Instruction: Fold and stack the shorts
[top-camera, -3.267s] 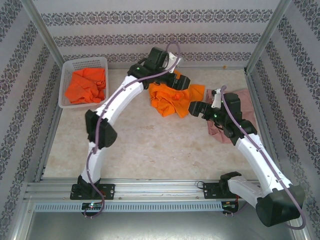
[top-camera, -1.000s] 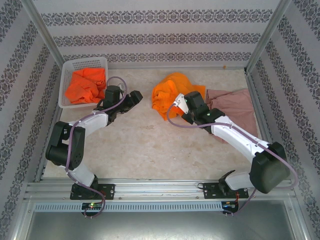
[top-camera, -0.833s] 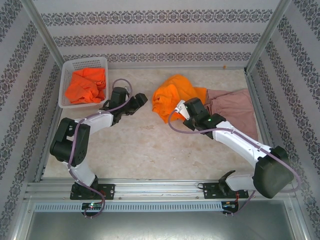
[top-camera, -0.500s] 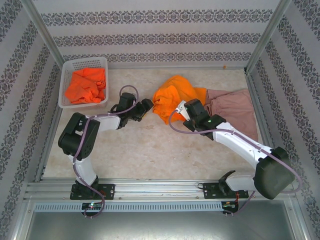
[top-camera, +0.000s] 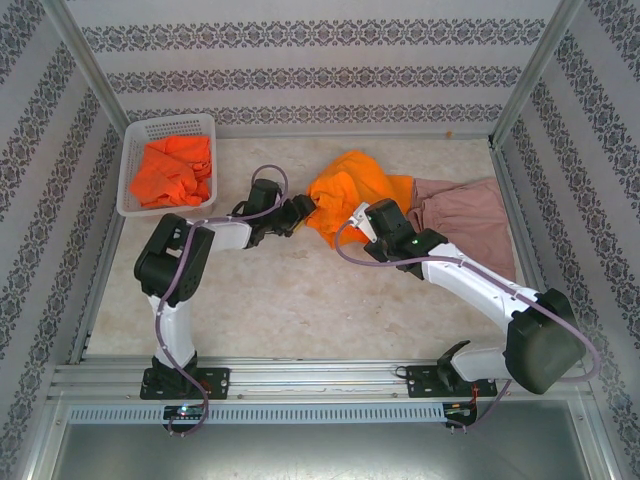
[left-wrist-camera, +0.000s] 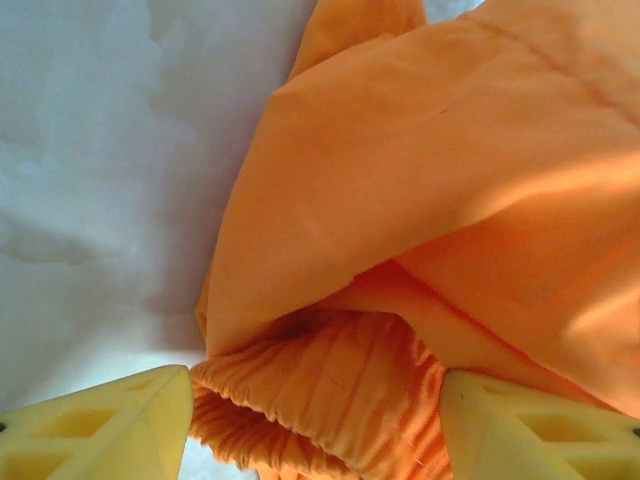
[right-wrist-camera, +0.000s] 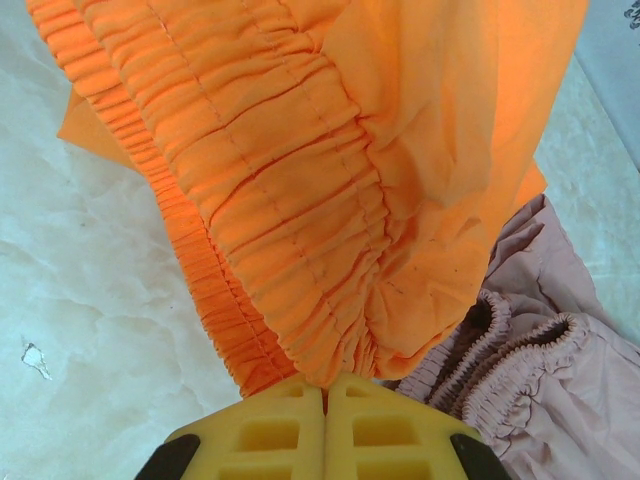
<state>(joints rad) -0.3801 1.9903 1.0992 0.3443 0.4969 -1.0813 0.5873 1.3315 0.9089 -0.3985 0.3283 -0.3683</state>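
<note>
A bright orange pair of shorts (top-camera: 345, 190) lies bunched at the table's back middle, its waistband lifted. My right gripper (top-camera: 357, 214) is shut on that gathered waistband (right-wrist-camera: 290, 240), the yellow fingers (right-wrist-camera: 325, 425) pressed together on the cloth. My left gripper (top-camera: 306, 209) is at the shorts' left edge, open, with the ribbed waistband (left-wrist-camera: 320, 385) lying between its two yellow fingers (left-wrist-camera: 110, 425). A dusty pink pair of shorts (top-camera: 468, 222) lies just right of the orange pair, its elastic band (right-wrist-camera: 530, 370) beside my right fingers.
A white perforated basket (top-camera: 170, 120) stands at the back left with more orange shorts (top-camera: 172, 170) in it. Bare marble tabletop (top-camera: 300, 300) stretches in front of both arms. Patterned walls and metal posts close in the sides and back.
My left arm has swung right from beside the basket until its fingers straddle the orange waistband. The right gripper has kept its hold and shifted the shorts slightly.
</note>
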